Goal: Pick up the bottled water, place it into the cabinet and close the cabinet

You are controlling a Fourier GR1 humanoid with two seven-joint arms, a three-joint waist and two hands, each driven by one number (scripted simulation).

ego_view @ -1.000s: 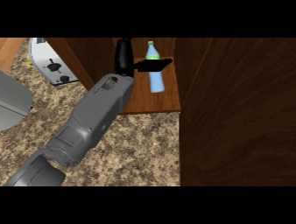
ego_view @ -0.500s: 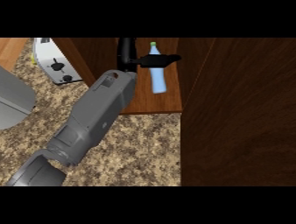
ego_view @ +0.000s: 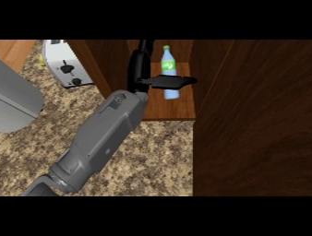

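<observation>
The bottled water [ego_view: 168, 62], clear blue with a green label and cap, stands upright on the wooden floor of the open cabinet [ego_view: 176, 109]. My left hand [ego_view: 141, 69] is inside the cabinet just left of the bottle, its fingers straight and pointing away from me. Its thumb [ego_view: 176, 82] stretches right across the front of the bottle's lower half; I cannot tell whether it touches. No finger is curled round the bottle. My right hand is not in view.
A broad dark wooden panel [ego_view: 261, 120], seemingly the cabinet door, fills the right side. A white toaster [ego_view: 64, 69] stands on the speckled granite counter [ego_view: 152, 156] left of the cabinet. A large grey forearm-like shape [ego_view: 5, 97] shows at the left edge.
Everything has slid a little to the right in the view, bringing more of the toaster into sight. The hand has drawn back a little towards me beside the standing bottle, thumb now lower across it.
</observation>
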